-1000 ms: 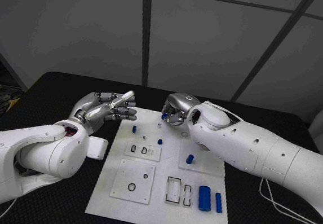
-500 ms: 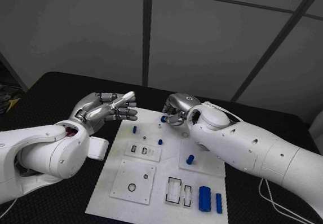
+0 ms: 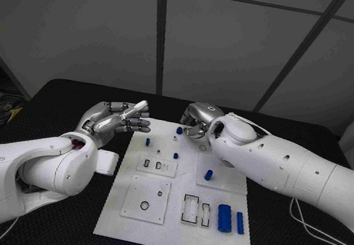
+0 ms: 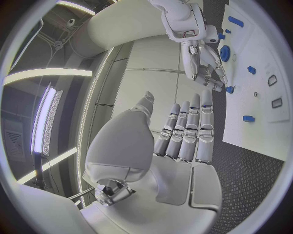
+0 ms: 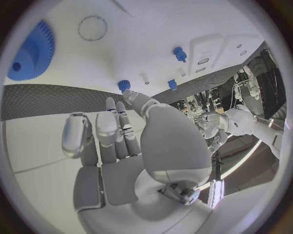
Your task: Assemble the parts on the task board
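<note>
Where the black table lies before the robot, a white board sits at its middle, long side running near to far.

Parts on the board: a small blue peg at the far edge, touched by the fingertips of the right hand; two more small blue pegs and just nearer, on the left half; a short blue cylinder standing at mid-board on the right; a thick blue cylinder and a thin blue rod lying side by side at the near right. A black ring lies on the near left square plate. A blue gear is seen from the right wrist, flat on the board near the peg.

Right hand: over the far edge of the board, fingers partly curled beside the far peg.

Left hand: raised above the table just left of the board's far corner, fingers straight and close together, holding nothing.

Background: grey wall panels behind the table.
</note>
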`<state>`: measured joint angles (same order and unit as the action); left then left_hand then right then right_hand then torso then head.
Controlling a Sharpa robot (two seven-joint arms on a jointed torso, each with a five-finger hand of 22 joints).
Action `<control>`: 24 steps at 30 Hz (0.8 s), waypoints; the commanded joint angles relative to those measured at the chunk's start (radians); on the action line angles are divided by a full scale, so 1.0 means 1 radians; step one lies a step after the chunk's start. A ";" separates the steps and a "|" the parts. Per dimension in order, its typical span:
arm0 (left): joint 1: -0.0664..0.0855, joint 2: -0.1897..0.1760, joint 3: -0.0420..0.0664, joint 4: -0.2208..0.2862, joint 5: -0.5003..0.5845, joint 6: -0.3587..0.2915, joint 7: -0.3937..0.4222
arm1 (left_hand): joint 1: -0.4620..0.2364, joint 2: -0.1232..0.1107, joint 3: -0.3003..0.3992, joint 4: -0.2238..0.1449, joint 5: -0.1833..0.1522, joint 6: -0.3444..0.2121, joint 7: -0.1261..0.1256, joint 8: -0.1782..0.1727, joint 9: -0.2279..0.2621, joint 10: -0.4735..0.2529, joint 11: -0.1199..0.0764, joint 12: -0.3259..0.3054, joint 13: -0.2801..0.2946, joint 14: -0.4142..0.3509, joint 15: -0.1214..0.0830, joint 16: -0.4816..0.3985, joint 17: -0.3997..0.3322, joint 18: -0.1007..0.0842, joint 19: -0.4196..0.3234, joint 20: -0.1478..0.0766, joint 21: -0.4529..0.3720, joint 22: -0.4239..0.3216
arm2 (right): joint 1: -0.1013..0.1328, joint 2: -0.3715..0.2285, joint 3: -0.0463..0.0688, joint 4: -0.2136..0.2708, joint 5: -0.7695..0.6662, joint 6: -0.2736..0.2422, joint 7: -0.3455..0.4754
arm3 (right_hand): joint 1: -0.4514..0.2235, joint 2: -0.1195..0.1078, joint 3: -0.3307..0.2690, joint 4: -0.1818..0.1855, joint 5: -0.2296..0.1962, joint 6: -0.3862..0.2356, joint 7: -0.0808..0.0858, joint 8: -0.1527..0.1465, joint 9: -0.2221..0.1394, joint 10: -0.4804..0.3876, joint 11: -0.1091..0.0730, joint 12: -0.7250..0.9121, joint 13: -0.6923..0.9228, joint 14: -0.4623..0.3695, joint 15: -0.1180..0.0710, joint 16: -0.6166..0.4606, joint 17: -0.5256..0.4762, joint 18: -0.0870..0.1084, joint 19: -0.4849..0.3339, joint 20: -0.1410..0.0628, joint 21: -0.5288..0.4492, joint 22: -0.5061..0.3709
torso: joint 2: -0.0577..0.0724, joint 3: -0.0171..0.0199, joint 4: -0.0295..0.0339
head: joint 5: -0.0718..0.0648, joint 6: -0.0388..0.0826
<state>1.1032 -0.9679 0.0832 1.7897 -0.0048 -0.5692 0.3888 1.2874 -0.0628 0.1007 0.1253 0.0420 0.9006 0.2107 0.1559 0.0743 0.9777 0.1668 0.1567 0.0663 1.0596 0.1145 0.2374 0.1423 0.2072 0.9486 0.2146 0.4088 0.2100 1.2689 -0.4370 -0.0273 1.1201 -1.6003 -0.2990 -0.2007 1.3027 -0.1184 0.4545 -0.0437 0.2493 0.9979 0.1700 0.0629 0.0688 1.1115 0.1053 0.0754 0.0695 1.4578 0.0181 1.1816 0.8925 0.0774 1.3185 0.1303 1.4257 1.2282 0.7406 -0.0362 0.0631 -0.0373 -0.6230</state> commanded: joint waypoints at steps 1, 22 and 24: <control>0.002 -0.002 0.001 -0.001 -0.009 0.015 0.003 | -0.002 0.009 -0.002 -0.003 0.004 0.001 0.008 -0.005 -0.001 -0.001 0.003 -0.007 -0.001 -0.001 0.005 -0.006 0.001 -0.030 0.006 0.003 0.006 0.002 | 0.002 -0.047 0.001 0.048 0.033 -0.093 0.016 | -0.001 -0.012 0.000 0.011 0.002 0.003 0.002 0.007 0.004 0.029 -0.002 0.014 0.005 0.007 0.001 0.010 0.013 -0.005 0.008 0.000 0.002 0.012 | -0.002 0.0014 -0.0028 | 0.002 0.002; 0.000 0.008 0.000 -0.023 -0.009 0.021 0.003 | -0.002 0.009 -0.002 -0.003 0.004 0.001 0.008 -0.005 -0.001 -0.001 0.003 -0.007 -0.001 -0.001 0.005 -0.006 0.001 -0.030 0.006 0.003 0.006 0.002 | 0.003 -0.324 0.038 0.223 0.349 0.011 0.006 | 0.057 -0.037 -0.306 0.142 0.075 -0.108 -0.015 0.053 0.015 0.079 -0.040 0.792 0.713 0.051 -0.028 0.207 0.301 -0.032 0.102 -0.030 0.057 0.138 | -0.017 0.0149 -0.0254 | -0.010 0.007; 0.000 0.010 0.000 -0.024 -0.009 0.022 0.002 | -0.002 0.009 -0.002 -0.003 0.004 0.001 0.008 -0.005 -0.001 -0.001 0.003 -0.007 -0.001 -0.001 0.005 -0.006 0.001 -0.030 0.006 0.003 0.006 0.002 | 0.003 -0.320 0.038 0.211 0.351 0.021 0.004 | 0.063 -0.037 -0.312 0.150 0.075 -0.118 -0.012 0.053 0.014 0.076 -0.039 0.806 0.728 0.052 -0.027 0.212 0.310 -0.032 0.104 -0.028 0.059 0.141 | -0.018 0.0159 -0.0261 | -0.010 0.007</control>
<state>1.1020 -0.9598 0.0828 1.7654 -0.0048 -0.5628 0.3880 1.2873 -0.0629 0.1008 0.1254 0.0420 0.9006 0.2107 0.1559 0.0744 0.9777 0.1668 0.1528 0.0663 1.0596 0.1145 0.2374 0.1422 0.2073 0.9486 0.2146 0.4088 0.2100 1.2699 -0.7598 0.0096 1.3347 -1.2891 -0.3186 -0.1900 1.3601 -0.1569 0.1405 0.1014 0.3196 0.8850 0.1610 0.1125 0.0824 1.1940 0.0686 0.8771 0.7928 1.4650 -0.0178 1.3900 1.2000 0.0614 1.4138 0.1035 1.4821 1.3080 0.7246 -0.0221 0.0394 -0.0472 -0.6162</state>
